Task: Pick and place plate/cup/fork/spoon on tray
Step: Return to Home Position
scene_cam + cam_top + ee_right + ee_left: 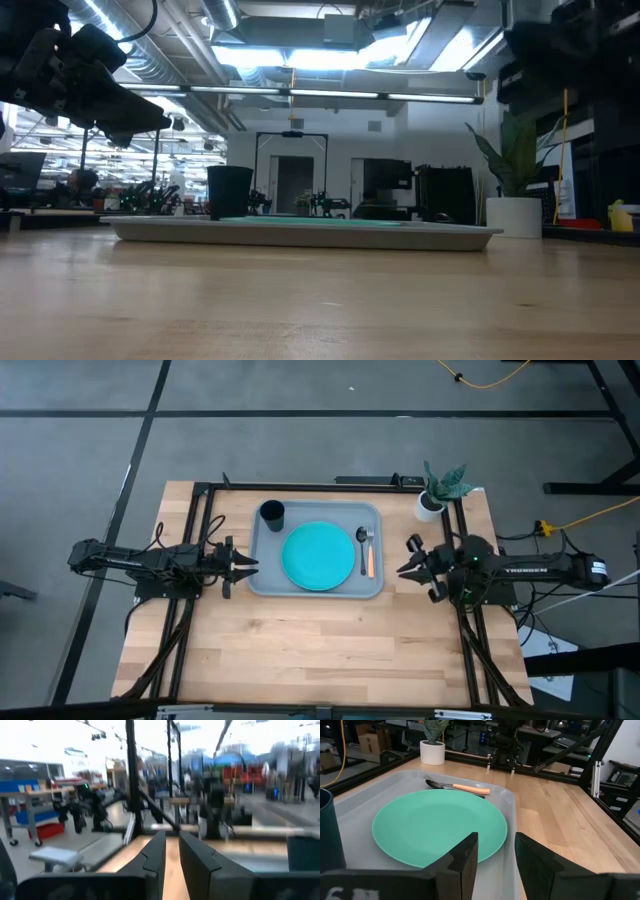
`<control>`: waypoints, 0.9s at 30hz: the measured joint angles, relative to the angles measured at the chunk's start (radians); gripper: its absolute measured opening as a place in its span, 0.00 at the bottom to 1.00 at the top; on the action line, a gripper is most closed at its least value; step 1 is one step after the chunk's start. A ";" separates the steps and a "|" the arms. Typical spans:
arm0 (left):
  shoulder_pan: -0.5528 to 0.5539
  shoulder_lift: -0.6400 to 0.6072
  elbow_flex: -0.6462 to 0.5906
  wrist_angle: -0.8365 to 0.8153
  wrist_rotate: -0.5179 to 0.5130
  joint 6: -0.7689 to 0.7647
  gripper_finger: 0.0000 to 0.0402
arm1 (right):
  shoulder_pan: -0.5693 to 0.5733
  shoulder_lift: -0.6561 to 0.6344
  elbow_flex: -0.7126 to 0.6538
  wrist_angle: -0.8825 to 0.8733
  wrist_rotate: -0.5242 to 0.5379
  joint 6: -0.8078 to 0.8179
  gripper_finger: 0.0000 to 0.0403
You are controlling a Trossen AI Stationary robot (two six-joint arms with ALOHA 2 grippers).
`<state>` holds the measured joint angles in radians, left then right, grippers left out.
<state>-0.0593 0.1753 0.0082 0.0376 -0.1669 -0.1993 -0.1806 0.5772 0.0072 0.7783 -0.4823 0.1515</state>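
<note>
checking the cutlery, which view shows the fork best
The left wrist view: the fork lies close, orange handle clear, on the tray beyond the plate. The high view shows it small, right of the plate beside the spoon. The low view hides it behind the tray rim; the right wrist view misses it.

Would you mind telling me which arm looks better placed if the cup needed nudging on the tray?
Probably the left. The cup stands in the tray's back left corner, near the left gripper, which hangs open at that edge. The right gripper sits beyond the far side, with the plate between.
</note>
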 joint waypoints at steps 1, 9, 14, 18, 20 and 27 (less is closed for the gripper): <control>0.000 0.000 0.000 0.000 0.000 0.000 0.30 | 0.000 -0.011 0.001 0.015 -0.007 0.000 0.15; 0.000 0.000 0.000 0.000 0.000 0.000 0.30 | -0.001 -0.087 0.021 -0.001 -0.040 0.195 0.15; 0.000 0.000 0.000 0.000 0.000 0.000 0.30 | 0.000 -0.158 0.000 -0.004 -0.053 0.194 0.15; 0.000 0.000 0.000 0.000 0.000 0.000 0.30 | 0.000 -0.189 0.000 0.009 -0.053 0.185 0.15; 0.000 0.000 0.000 0.000 0.000 0.000 0.30 | 0.000 -0.203 0.000 0.013 -0.053 0.183 0.15; 0.000 0.000 0.000 0.000 0.000 0.000 0.30 | 0.000 -0.216 0.000 0.046 -0.053 0.183 0.15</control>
<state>-0.0593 0.1757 0.0082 0.0376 -0.1669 -0.1993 -0.1810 0.3613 0.0067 0.8245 -0.5348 0.3346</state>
